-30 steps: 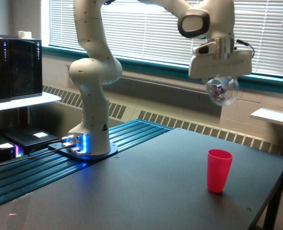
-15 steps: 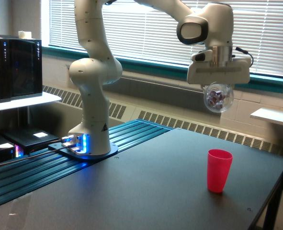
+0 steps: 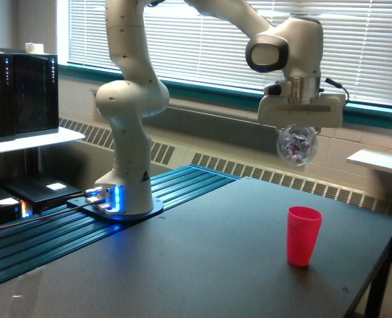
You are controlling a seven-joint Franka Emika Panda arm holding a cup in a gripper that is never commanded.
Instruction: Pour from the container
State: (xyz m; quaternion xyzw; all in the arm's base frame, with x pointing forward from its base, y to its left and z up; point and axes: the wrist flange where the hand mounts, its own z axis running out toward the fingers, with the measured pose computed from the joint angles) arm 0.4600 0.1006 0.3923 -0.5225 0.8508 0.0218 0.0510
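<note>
The clear, see-through plastic cup with a round rim (image 3: 297, 144) hangs high in the air at the exterior view's right, well above the table and apart from everything on it. It is tipped over so that its round end faces the camera, and small pale and reddish pieces show through its wall. The gripper (image 3: 299, 130) of the white Franka arm (image 3: 132, 106) is clamped on this cup from above; its fingers are mostly hidden behind the wide white hand body, so only the grasp itself can be read, not the exact spots of contact.

Below the held cup and slightly to the right stands the opaque pink-red plastic cup (image 3: 304, 236), upright with its mouth up, on the right part of the dark flat table (image 3: 202, 265). The two cups are well apart in height.

The arm's base is bolted at the far left of the table on a ribbed teal strip (image 3: 63, 232), with a blue light glowing at its foot. Behind the table run a window with white horizontal blinds (image 3: 202, 40) and a teal sill. At the far left a black box with small lights (image 3: 20, 93) rests on a white shelf.
</note>
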